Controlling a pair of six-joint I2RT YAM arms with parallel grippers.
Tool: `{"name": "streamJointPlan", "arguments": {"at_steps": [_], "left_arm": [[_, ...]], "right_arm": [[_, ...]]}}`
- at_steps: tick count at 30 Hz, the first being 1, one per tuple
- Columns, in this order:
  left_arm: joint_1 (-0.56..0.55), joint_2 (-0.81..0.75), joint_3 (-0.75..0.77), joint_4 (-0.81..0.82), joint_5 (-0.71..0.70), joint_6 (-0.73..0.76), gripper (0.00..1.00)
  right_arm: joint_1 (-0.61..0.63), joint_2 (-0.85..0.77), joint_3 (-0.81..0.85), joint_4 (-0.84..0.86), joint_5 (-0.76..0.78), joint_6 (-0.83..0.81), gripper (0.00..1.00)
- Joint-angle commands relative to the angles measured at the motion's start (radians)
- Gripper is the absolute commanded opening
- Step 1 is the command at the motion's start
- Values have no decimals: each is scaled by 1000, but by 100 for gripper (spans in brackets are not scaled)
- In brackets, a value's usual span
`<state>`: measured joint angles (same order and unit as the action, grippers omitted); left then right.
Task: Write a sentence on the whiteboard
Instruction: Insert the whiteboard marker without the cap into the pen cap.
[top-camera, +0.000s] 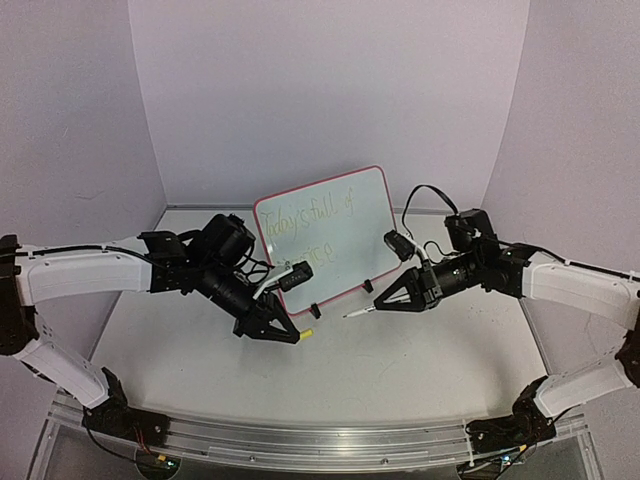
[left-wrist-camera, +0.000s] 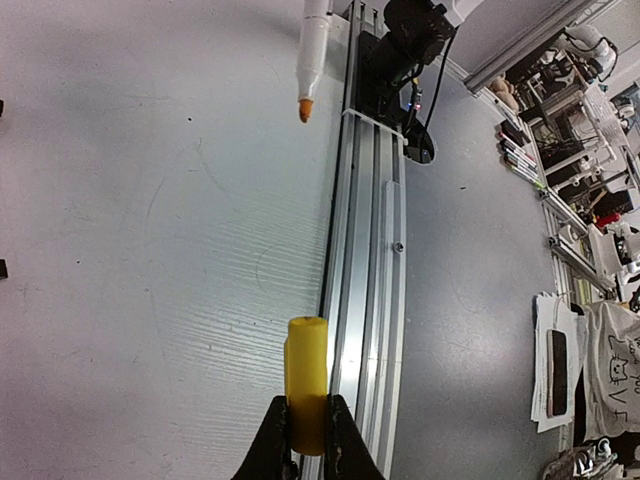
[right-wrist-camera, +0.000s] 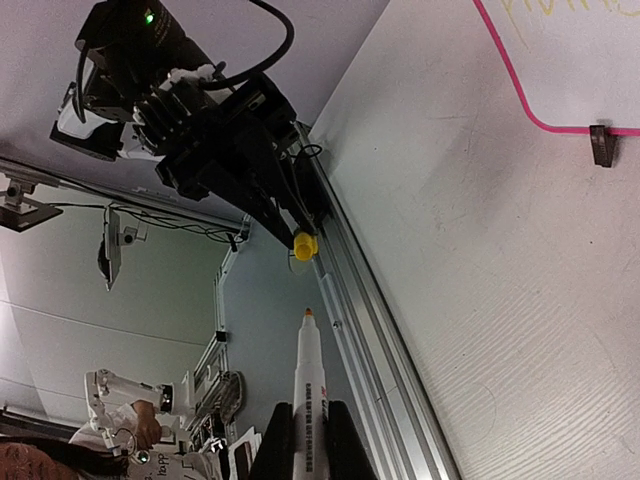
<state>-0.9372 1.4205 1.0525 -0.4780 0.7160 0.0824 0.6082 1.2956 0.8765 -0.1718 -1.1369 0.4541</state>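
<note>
- Left wrist view: the left jaws are clamped narrowly on a yellow marker cap (left-wrist-camera: 306, 375).
- The right jaws grip an uncapped marker (right-wrist-camera: 308, 385), its orange tip pointing toward the cap.
- Behind and between both arms, the whiteboard (top-camera: 368, 240) stands tilted on the tabletop (top-camera: 420, 350) on black clip feet (top-camera: 316, 310).
- The sentence (top-camera: 305, 218) is in faint yellow-green.

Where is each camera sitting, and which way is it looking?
Top external: high behind the arms, looking down at the table and the whiteboard; left arm and right arm show nearly whole.
Left wrist: on the left arm, looking across the table toward the rail; its left gripper pinches a yellow cap.
Right wrist: on the right arm, looking toward the left arm; its right gripper pinches a marker.
Shared: both wrist views show the yellow cap and the marker.
</note>
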Motion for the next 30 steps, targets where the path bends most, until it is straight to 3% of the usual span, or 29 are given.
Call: {"name": "streamJointPlan", "arguments": {"at_steps": [1,12,30], "left_arm": [[-16,2,45,-9,46,46,0],[-26,8,42,-10,48,53,0],[-40,6,42,-8,49,56,0]], "right_arm": [[26,48,66,34,-41,4,0],[106,162,125,61,-55,-2,0],[136,205,145,86,-44,6,0]]}}
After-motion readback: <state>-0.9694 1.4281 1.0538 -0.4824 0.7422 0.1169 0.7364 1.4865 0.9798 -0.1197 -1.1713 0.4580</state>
